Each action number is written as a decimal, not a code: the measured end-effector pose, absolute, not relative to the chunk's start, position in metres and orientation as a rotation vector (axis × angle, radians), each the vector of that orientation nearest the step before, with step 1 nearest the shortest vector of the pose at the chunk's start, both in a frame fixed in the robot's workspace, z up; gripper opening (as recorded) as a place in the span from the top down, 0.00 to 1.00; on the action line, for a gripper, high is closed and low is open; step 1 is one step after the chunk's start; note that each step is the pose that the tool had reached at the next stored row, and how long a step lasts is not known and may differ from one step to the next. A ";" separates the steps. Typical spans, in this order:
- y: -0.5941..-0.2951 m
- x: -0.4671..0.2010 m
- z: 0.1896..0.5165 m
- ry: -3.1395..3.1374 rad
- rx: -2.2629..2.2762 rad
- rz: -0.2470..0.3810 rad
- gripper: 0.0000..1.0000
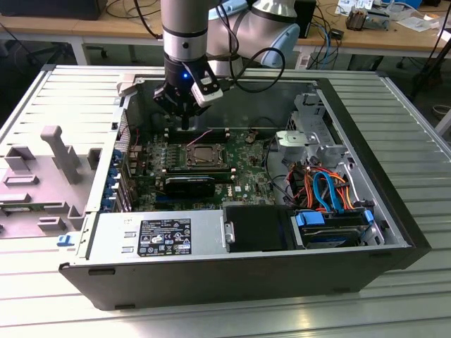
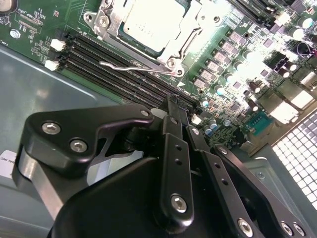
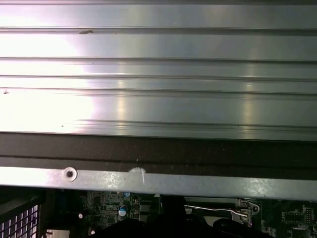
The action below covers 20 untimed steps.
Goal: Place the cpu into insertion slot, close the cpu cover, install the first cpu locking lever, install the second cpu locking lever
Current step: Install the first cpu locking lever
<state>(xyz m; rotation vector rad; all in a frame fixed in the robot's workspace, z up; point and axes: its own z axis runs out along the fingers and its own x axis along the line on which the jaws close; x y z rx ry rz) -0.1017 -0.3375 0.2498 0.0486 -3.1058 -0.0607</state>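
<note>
In the exterior view, the end effector (image 1: 184,125) is hanging inside the open computer case (image 1: 394,211), which is lying on its side on the ribbed metal tabletop (image 1: 394,310). It is hovering just beyond the far edge of the insertion slot (image 1: 204,154) on the green motherboard (image 1: 246,184). The slot is showing a grey square in its middle, so the cpu is sitting in it already, I judge.

In the second wrist view, the cpu (image 2: 151,22) is lying flat in the slot and the cpu cover (image 2: 190,30) is resting closed around it, its silvery frame lapping the chip's edges. A thin wire locking lever (image 2: 133,64) is lying along the near side of the socket, beside the black memory slots (image 2: 114,64), and looking unlatched. The end effector's two black fingers (image 2: 173,119) are pressed close together with nothing between them, tips just short of the lever.

In the first wrist view, the same lever (image 3: 218,210) is showing beneath the case wall (image 3: 158,183).

I judge the first lever step to be in hand; it is calling for the tips to catch the wire's hooked end, press it down, then tuck it under its retaining tab.
</note>
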 end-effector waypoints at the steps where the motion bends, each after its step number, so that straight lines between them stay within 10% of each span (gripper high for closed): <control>1: -0.338 -0.102 0.250 -3.106 0.049 -0.061 0.89; 20: -0.338 -0.102 0.245 -3.106 0.049 -0.061 0.89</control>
